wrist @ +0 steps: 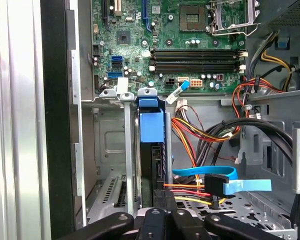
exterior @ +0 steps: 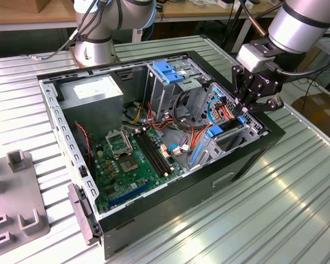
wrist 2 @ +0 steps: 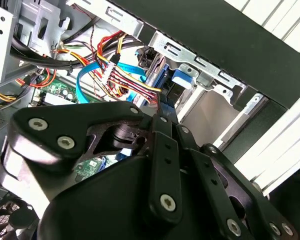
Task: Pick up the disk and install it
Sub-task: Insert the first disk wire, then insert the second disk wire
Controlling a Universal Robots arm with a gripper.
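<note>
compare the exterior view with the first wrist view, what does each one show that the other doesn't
Exterior view alone: the whole open computer case on the ribbed metal table, the grey power-supply box, the blue-topped drive cage, a grey fixture at the exterior view's left, and the arm's pincer down at the case's right end.

First wrist view alone: a straight look down the bay, where the disk sits upright between metal rails with its blue tab on top.

Both: the green motherboard and its memory slots, and the orange, red and yellow cable bundle.
</note>
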